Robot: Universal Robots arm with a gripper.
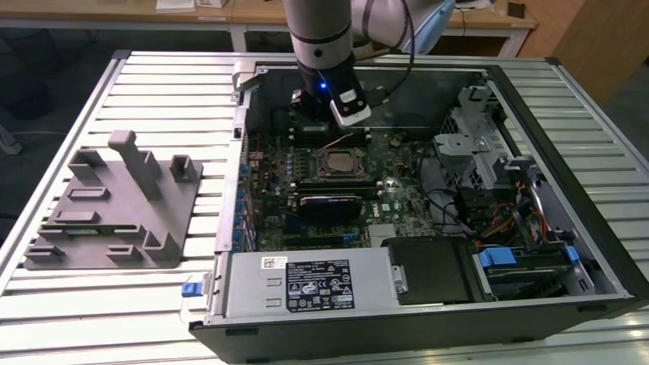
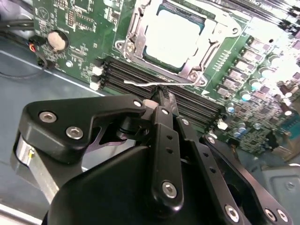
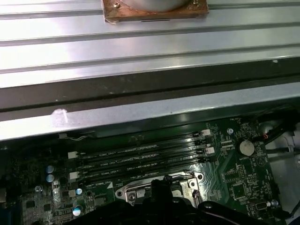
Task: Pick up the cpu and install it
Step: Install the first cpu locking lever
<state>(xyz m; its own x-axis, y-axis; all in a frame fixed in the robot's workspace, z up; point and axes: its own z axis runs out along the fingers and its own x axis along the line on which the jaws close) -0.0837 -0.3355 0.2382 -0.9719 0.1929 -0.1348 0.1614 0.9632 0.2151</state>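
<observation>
Item: small flat square cpu (image 2: 174, 36) with shiny silver metal top and pale rim. From my remote station I log it lying flat, seated in the metal socket frame (image 2: 136, 28) on the green motherboard (image 2: 84, 21) inside the open black computer case (image 1: 426, 319). Being square, it has no long axis I can name; in the second wrist view its edges sit skewed to the picture, parallel with the frame. Its top glares near-white under the light.

Item: black linkage gripper (image 2: 162, 96). In the second wrist view I see its fingers (image 2: 164, 101) pressed together to a closed point, holding nothing, poised over the black memory slots (image 2: 140, 77) beside the socket, clear of the cpu.

Item: grey moulded parts holder (image 1: 106, 209), on the slatted metal table (image 1: 163, 76), at the exterior view's left.
</observation>
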